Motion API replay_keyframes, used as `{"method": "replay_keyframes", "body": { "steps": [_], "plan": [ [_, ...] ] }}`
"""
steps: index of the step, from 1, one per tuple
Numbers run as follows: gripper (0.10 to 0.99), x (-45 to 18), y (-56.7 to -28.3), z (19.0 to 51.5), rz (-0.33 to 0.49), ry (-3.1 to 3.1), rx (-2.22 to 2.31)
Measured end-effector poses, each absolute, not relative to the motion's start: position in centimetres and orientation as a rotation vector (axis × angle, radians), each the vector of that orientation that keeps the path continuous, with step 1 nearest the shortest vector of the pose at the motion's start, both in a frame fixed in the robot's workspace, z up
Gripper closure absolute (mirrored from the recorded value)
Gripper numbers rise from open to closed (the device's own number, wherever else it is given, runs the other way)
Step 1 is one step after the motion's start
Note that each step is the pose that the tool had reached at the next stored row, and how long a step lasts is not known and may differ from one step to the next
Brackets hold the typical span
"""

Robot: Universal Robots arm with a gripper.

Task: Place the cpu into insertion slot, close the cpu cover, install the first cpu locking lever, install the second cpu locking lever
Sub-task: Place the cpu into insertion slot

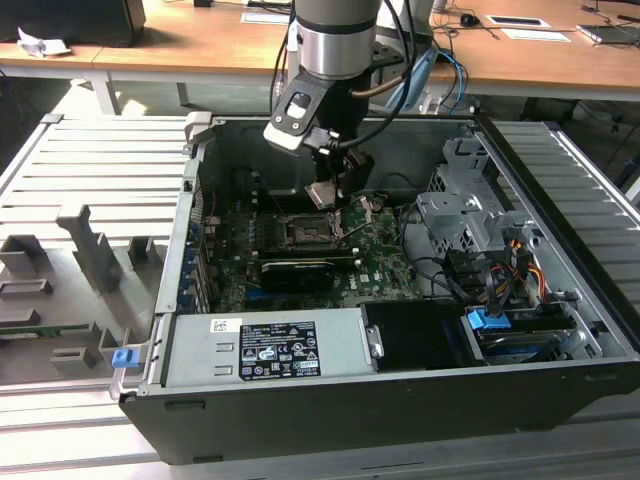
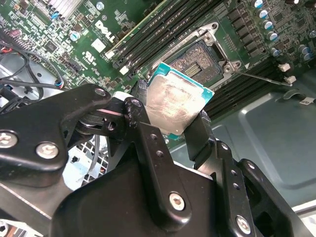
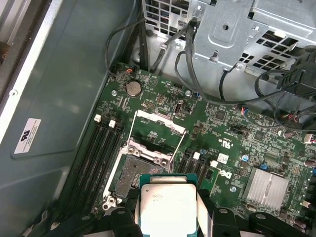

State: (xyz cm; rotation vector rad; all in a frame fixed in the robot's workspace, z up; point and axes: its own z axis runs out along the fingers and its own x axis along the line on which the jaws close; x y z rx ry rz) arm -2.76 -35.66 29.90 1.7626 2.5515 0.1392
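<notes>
Cpu (image 2: pixel 175 101): clamped by two opposite edges in the end effector (image 2: pixel 173 107), which is narrowed onto it. Smeared silver face + green rim show betw. the fingers (image 2: pixel 145 133).

Chip is in the air, not seated. In the exterior view it hangs at frame centre, tilted, just above and behind the slot (image 1: pixel 303 232), apart from it. In the first wrist view it covers one edge of the slot.

Slot is bare, w/ the pin field exposed. Cover (image 3: pixel 160 120) is swung up on its hinge, green board visible thru its window. A lever (image 2: pixel 261 77) rod stands free beside the slot, not hooked.

Step in hand, as I judge it: the 1st one, placing the cpu. Cover + both levers are not yet done, so the job is early. Seating looks to call for the chip level and square to the slot, corners matched, set straight down w/o sliding, since those pins look delicate. Letting go seems safe only once it lies flat.

Around it:
- Board (image 3: pixel 232 143), w/ RAM slots (image 3: pixel 98 148) alongside the slot and a heatsink (image 3: pixel 266 185) further off.
- Drive cage (image 1: pixel 470 215) toward the exterior view's right.
- PSU (image 1: pixel 270 345) at lower centre.
- All inside the open case (image 1: pixel 400 420), which lies on a grey ribbed desk (image 1: pixel 90 170).

Arm (image 1: pixel 335 40) comes down from top centre of the exterior view, last link approx. vertical. Its wrist is angled over the middle of the board, inside the case walls.
</notes>
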Motion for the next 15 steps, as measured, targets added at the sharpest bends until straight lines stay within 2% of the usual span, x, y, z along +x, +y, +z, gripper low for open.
{"method": "replay_keyframes", "body": {
  "steps": [15],
  "plan": [
    [0.545, -2.76, -35.66, 29.07, 0.138, 2.547, 1.77]
  ]
}}
